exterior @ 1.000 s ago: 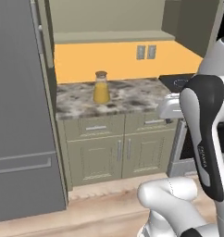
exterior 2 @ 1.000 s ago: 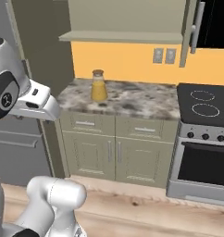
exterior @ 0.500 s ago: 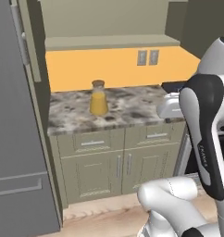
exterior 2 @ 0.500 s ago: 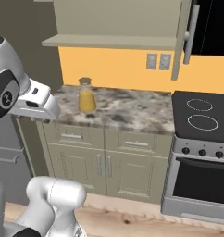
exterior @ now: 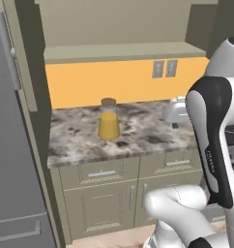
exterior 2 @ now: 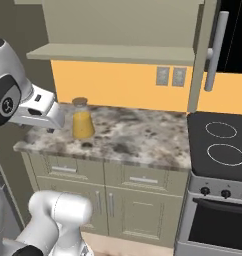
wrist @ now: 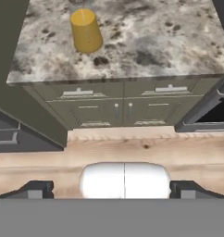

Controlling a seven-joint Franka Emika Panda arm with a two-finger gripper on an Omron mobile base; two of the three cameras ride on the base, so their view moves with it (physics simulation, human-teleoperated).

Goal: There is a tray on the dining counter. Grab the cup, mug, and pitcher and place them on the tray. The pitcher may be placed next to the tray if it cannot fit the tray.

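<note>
The pitcher [exterior: 109,123], a clear cone of orange-yellow liquid with a brown round lid, stands on a short marble counter [exterior: 148,138] over drawers. It appears left of middle in the right base view [exterior 2: 82,122] and at the upper left of the hand view [wrist: 85,32]. My gripper [wrist: 111,190] is open and empty, its two dark fingertips [wrist: 36,190] far apart, well back from the counter and above the floor. The white hand [exterior 2: 40,107] hangs left of the pitcher in the right base view. The tray, dining counter, cup and mug are out of view.
A stove with a black cooktop [exterior 2: 220,147] adjoins the counter on the right, its oven front [wrist: 204,113] beside the cabinets. A grey fridge [exterior: 12,184] stands at the left. A shelf [exterior: 124,51] hangs over the counter. Wooden floor [wrist: 141,148] lies before the cabinets.
The whole picture has shifted and grown: the base has driven closer to the marble counter. The pitcher stays put on it. The gripper stays open.
</note>
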